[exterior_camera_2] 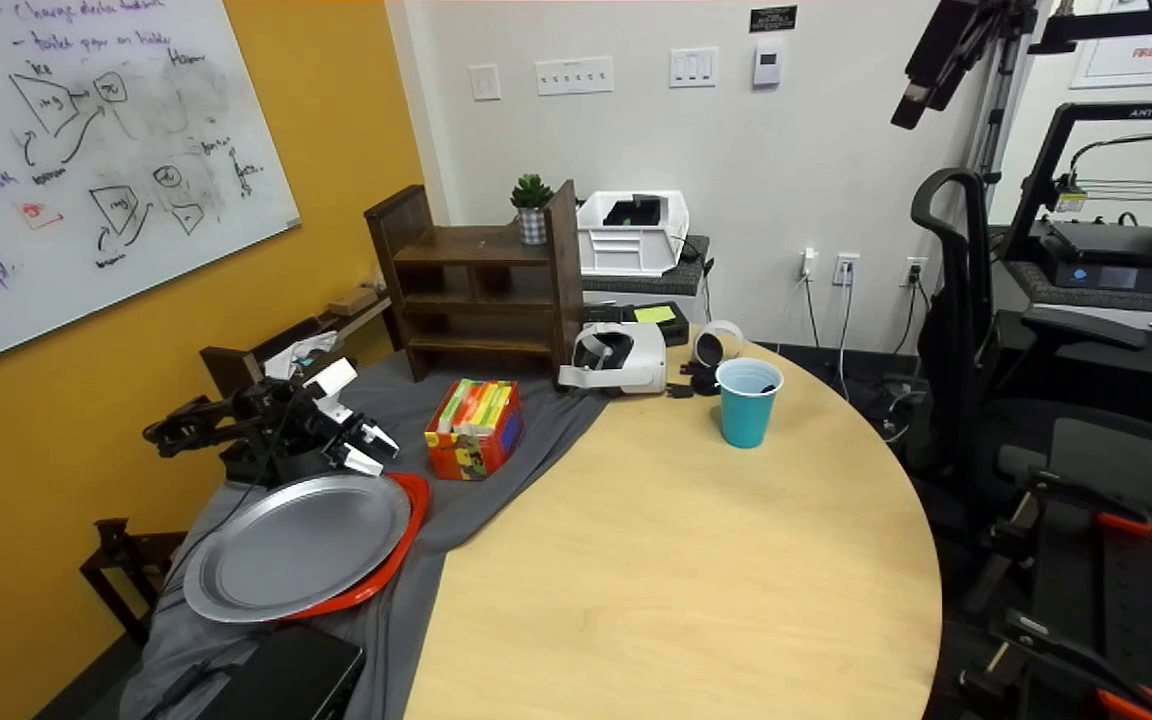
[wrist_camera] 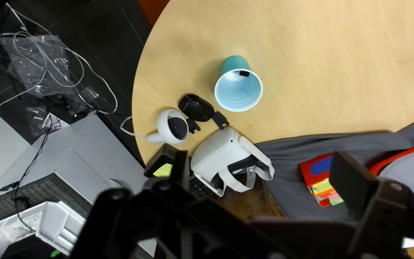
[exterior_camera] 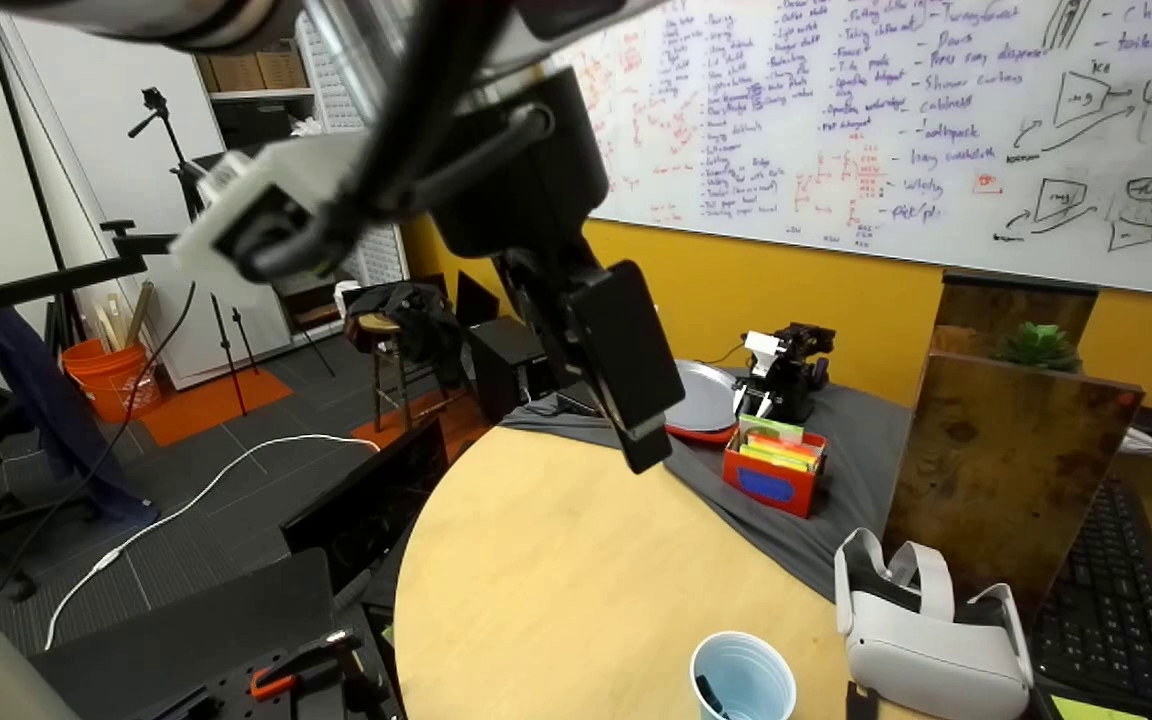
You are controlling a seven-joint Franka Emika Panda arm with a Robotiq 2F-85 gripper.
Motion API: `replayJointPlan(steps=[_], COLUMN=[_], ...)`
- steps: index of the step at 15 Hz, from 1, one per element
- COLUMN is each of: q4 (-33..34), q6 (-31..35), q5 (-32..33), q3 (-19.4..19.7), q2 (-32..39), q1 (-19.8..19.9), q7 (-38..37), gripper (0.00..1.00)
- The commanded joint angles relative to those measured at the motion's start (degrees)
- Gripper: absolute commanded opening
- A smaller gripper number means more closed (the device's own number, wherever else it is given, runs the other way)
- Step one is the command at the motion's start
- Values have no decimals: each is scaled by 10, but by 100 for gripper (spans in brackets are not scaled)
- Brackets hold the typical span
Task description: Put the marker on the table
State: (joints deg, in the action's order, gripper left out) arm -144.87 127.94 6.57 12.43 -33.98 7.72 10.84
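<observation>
The dark marker stands inside the light-blue cup; its end shows in both exterior views (exterior_camera: 709, 697) (exterior_camera_2: 768, 388) and in the wrist view (wrist_camera: 244, 73). The cup (exterior_camera: 761, 668) is upright on the round pale tan table (exterior_camera: 526, 560). It also shows in an exterior view (exterior_camera_2: 746, 415) and in the wrist view (wrist_camera: 237, 95). My gripper (wrist_camera: 264, 172) is open and empty, its two fingers wide apart in the wrist view. It hangs high above the table in an exterior view (exterior_camera: 641, 445), away from the cup, and shows at the top right in an exterior view (exterior_camera_2: 911, 105).
A white headset (exterior_camera_2: 626, 360), a controller (wrist_camera: 173, 126) and a black mouse (wrist_camera: 196, 107) lie near the cup. A red box of colored packets (exterior_camera_2: 476, 430), a grey round pan (exterior_camera_2: 301, 545), a small black robot arm (exterior_camera_2: 281, 420) and a wooden shelf (exterior_camera_2: 476, 245) stand on grey cloth.
</observation>
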Motion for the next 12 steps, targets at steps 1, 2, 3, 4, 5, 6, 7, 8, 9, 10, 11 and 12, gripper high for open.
replayJointPlan(steps=[1, 2, 3, 4, 5, 6, 7, 8, 9, 10, 11, 12], q4=[28, 29, 29, 30, 28, 26, 22, 19, 16, 14, 11, 10], q6=[27, 36, 46, 54, 66, 77, 90, 104, 117, 130, 140, 148], q5=[-24, -28, -33, -35, -37, -37, -37, -34, -32, -32, -33, -35], q3=[4, 4, 3, 3, 1, 0, 0, -2, -3, -3, -2, -2], q2=[62, 73, 85, 94, 104, 112, 121, 129, 138, 147, 155, 164], q1=[-4, -4, -5, -5, -4, -4, -3, -1, -1, 0, -1, -1], q7=[0, 1, 1, 3, 2, 2, 3, 1, 0, 0, 2, 4], gripper=[100, 100, 100, 100, 100, 100, 100, 100, 100, 100, 100, 100])
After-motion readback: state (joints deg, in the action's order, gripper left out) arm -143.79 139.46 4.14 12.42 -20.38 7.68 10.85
